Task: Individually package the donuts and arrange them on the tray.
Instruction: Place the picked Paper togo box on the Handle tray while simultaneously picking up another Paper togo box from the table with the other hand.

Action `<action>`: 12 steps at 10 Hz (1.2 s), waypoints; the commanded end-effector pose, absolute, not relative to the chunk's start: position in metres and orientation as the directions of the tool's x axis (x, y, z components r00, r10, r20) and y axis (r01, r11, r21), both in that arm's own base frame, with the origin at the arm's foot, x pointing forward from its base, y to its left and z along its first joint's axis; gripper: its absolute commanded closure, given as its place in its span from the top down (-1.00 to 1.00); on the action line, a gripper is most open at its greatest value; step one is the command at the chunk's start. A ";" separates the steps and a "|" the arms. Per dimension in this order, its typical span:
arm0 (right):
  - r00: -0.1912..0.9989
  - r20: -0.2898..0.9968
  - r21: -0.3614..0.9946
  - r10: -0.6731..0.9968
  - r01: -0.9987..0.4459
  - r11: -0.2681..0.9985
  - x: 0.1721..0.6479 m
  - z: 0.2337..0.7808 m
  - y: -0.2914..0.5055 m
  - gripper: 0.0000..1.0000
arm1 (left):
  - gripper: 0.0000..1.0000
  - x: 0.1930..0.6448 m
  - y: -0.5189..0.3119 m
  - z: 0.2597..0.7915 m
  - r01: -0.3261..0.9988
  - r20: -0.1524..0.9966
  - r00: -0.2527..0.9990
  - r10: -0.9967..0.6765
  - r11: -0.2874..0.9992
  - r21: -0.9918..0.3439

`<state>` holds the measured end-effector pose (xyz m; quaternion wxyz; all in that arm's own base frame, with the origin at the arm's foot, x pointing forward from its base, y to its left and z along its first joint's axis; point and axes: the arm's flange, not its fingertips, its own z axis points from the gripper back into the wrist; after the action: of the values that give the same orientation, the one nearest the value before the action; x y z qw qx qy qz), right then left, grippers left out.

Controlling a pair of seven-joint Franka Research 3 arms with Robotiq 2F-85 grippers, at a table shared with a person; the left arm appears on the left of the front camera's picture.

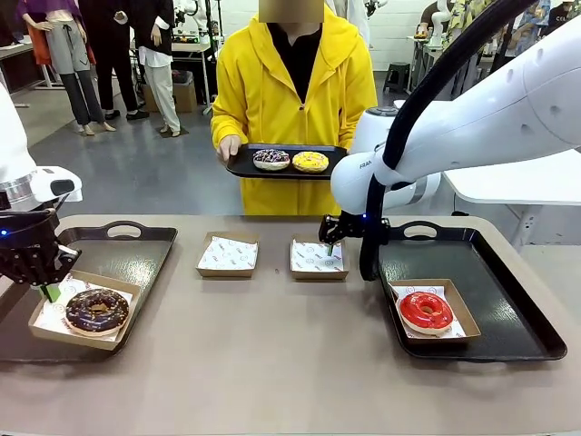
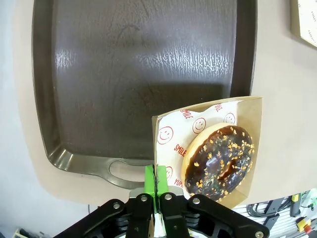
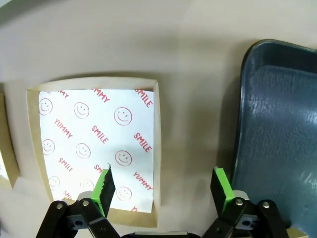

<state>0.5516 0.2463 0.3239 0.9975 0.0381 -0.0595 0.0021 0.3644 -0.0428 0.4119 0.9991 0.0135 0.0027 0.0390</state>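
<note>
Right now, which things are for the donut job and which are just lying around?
For the job: chocolate donut in a box the left gripper pinches; red donut, boxed on the right tray; purple donut and yellow donut on the person's tray; two empty boxes, the open right gripper over one; left tray.
Just lying about: dark stool; white side table.

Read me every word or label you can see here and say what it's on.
"SMILE" and "YUMMY" in red, among smiley faces: paper liner of the empty box.
"SMILE" and a cut-off "YUM": liner of the donut box, under the chocolate donut.
"FRA", rest unclear: right arm.
Liner print in the front view: too small to read.
</note>
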 end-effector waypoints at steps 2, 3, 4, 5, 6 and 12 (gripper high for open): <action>0.990 0.133 0.041 -0.049 0.043 0.998 0.567 0.312 0.256 1.00 | -0.98 0.352 -0.037 0.401 -0.043 0.058 0.998 0.039 0.995 0.085; 0.990 0.134 0.039 -0.050 0.045 0.998 0.567 0.311 0.259 1.00 | -0.98 0.351 -0.034 0.399 -0.040 0.068 0.997 0.033 0.994 0.097; 0.989 0.141 0.034 -0.046 0.042 0.999 0.566 0.312 0.263 1.00 | -0.98 0.351 -0.031 0.394 -0.038 0.076 0.997 0.030 0.994 0.101; 0.988 0.148 0.032 -0.043 0.038 0.999 0.564 0.314 0.266 1.00 | -0.98 0.352 -0.028 0.390 -0.035 0.085 0.996 0.026 0.993 0.109; 0.987 0.157 0.033 -0.041 0.036 0.999 0.562 0.317 0.268 1.00 | -0.98 0.353 -0.027 0.385 -0.026 0.087 0.996 0.016 0.993 0.113; 0.985 0.168 0.030 -0.034 0.029 0.999 0.555 0.322 0.273 1.00 | -0.98 0.358 -0.030 0.360 -0.002 0.052 0.999 -0.004 0.993 0.119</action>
<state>0.5572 0.2681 0.3204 0.9972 0.0338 -0.0661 -0.0047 0.3879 -0.0376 0.3810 0.9986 0.0486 -0.0162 0.0113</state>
